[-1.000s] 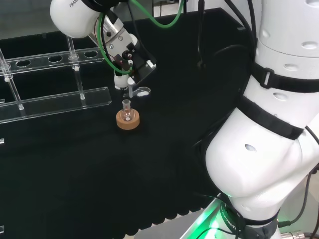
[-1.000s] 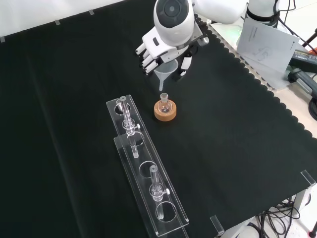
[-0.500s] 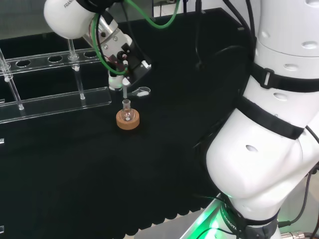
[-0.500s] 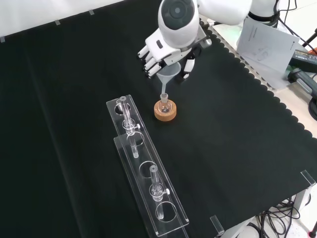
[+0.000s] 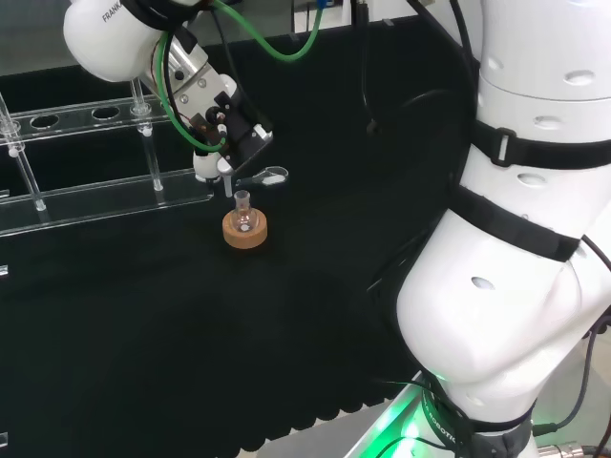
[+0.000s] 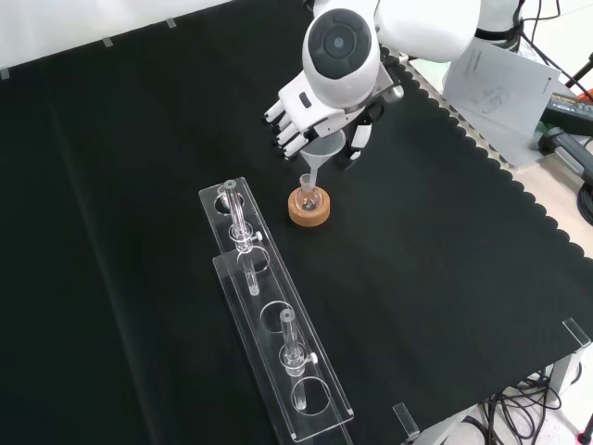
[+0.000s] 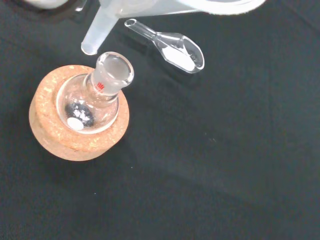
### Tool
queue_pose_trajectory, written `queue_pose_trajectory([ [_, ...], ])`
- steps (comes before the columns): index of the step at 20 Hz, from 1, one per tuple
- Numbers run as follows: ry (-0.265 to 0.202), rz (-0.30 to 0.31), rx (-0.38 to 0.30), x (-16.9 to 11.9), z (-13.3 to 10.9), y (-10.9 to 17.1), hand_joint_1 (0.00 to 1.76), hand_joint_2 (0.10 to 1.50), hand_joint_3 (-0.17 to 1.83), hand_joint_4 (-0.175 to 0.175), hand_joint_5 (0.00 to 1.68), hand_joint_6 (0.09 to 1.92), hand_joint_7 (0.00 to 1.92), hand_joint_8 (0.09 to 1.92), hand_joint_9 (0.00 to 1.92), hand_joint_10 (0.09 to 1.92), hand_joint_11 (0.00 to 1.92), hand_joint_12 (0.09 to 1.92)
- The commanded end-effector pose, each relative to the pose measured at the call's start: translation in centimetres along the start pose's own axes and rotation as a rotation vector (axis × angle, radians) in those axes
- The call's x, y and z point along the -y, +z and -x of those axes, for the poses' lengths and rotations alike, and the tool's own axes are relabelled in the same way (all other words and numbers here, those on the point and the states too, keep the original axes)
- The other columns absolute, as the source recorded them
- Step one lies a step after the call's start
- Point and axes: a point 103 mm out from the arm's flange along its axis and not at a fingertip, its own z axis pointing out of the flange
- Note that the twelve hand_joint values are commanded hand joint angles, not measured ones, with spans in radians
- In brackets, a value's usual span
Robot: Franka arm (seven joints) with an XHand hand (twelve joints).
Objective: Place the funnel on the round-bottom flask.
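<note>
Hand [image 6: 320, 116] has its fingers curled round the funnel [image 6: 320, 150] bowl, stem pointing down at the round-bottom flask [image 6: 308, 197], which sits upright in its cork ring [image 6: 309, 209].

Change over the last second: in the front view the hand has come down and toward 5 o'clock, and the gap between stem tip and flask mouth has closed. In the head view the arm has swung toward 9 o'clock and the stem now hangs just left of the neck.

Wrist view says not seated yet — stem tip [image 7: 89, 48] sits just beside the flask mouth [image 7: 115, 67], at about 10 o'clock of it, still outside the rim. Stem also looks tilted, not plumb.

My read: approach is nearly done, alignment isn't. Needs a small lateral correction before any further descent, or the tip catches the rim and could tip the flask off the ring.

Clear scoop [image 7: 172, 46] with white powder lies on the black cloth [image 6: 445, 241] near the flask, at 2 o'clock in the wrist view — clear of the path. Tube rack [image 6: 269, 315] is at 7 o'clock of the flask in the front view, apart.
</note>
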Motion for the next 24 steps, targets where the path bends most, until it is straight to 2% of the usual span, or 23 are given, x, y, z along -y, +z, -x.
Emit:
queue_pose_trajectory([
  [1, -0.016, 0.016, -0.046, -0.4, 1.4, 1.3, 0.77, 0.75, 0.56, -0.046, 0.62, 0.77, 0.62, 0.84, 0.89, 0.66, 0.46, 1.31],
  [11, -0.034, 0.041, -0.095, -0.4, 2.3, 1.4, 0.77, 0.75, 0.56, -0.046, 0.62, 0.77, 0.62, 0.84, 0.89, 0.66, 0.46, 1.31],
  [24, -0.037, 0.026, -0.085, -0.2, 2.2, 2.2, 0.77, 0.75, 0.56, -0.046, 0.62, 0.77, 0.62, 0.84, 0.89, 0.66, 0.46, 1.31],
])
